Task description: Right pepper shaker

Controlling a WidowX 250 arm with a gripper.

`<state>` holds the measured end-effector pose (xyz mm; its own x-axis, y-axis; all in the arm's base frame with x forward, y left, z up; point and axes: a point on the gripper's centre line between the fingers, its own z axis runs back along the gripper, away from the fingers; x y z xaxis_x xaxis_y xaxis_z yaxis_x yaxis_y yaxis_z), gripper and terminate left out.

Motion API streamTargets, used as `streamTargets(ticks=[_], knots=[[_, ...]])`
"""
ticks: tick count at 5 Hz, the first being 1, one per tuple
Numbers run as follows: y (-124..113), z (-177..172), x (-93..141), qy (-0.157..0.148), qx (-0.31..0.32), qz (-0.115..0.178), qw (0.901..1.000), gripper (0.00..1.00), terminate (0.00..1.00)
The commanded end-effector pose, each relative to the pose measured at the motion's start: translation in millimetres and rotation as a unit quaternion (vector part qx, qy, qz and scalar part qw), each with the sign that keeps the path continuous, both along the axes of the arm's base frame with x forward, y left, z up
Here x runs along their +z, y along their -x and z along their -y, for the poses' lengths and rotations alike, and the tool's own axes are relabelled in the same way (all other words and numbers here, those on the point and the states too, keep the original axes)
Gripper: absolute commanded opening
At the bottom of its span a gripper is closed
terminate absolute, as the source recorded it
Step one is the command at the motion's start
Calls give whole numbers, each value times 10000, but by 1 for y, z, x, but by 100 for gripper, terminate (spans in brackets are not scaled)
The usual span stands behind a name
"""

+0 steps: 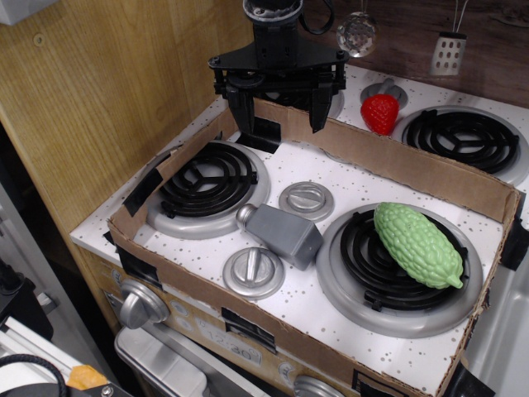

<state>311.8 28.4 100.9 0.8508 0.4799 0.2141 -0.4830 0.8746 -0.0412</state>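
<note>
The grey pepper shaker (281,232) lies on its side on the white speckled stove top, between the two front burners, its silver knob cap pointing left toward the left burner (207,181). My gripper (281,124) hangs open and empty above the cardboard back wall, well behind and above the shaker, fingers pointing down.
A cardboard rim (397,162) fences the stove top. A green bumpy gourd (416,243) lies on the right front burner. Two flat silver stove knobs (307,199) (254,271) flank the shaker. A red strawberry (379,112) and a back burner (459,136) sit beyond the wall.
</note>
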Motion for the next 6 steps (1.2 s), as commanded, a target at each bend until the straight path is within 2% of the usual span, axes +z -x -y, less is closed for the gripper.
streamTargets(ticks=[1,2,3,4,5,6], knots=[[0,0,0,0,0,0,10000,100,0],[10,2,-2,108,795,273,9964,100,0],[19,4,-4,151,1411,281,9895,100,0],[27,6,-8,427,2023,340,9778,100,0],[32,6,-18,944,2586,706,9588,100,0],[35,4,-25,1094,2762,869,9509,100,0]])
